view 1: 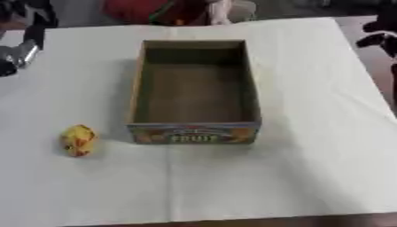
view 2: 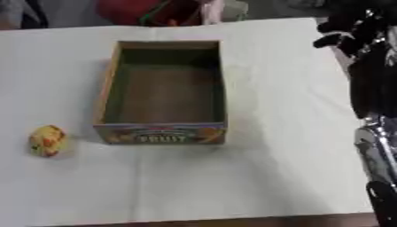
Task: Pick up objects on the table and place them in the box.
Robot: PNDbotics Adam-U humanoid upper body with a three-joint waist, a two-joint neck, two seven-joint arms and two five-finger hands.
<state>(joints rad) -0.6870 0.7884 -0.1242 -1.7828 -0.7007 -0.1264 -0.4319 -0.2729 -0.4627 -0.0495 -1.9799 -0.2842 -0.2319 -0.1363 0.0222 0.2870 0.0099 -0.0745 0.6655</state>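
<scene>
the box (view 1: 194, 91) sits at the centre of the frame on a table (view 1: 310, 133) covered in white. it is open at the top, its inside shows only bare cardboard, and the near wall carries a printed label reading "fruit". a small yellow object (view 1: 77, 140) with red marks lies at the lower left of the frame, near the box's front left corner but apart from it. the left hand (view 1: 23, 42) shows at the upper left edge; finger position cannot be determined. the right hand (view 2: 349, 33) shows at the upper right, fingers open, holding nothing.
</scene>
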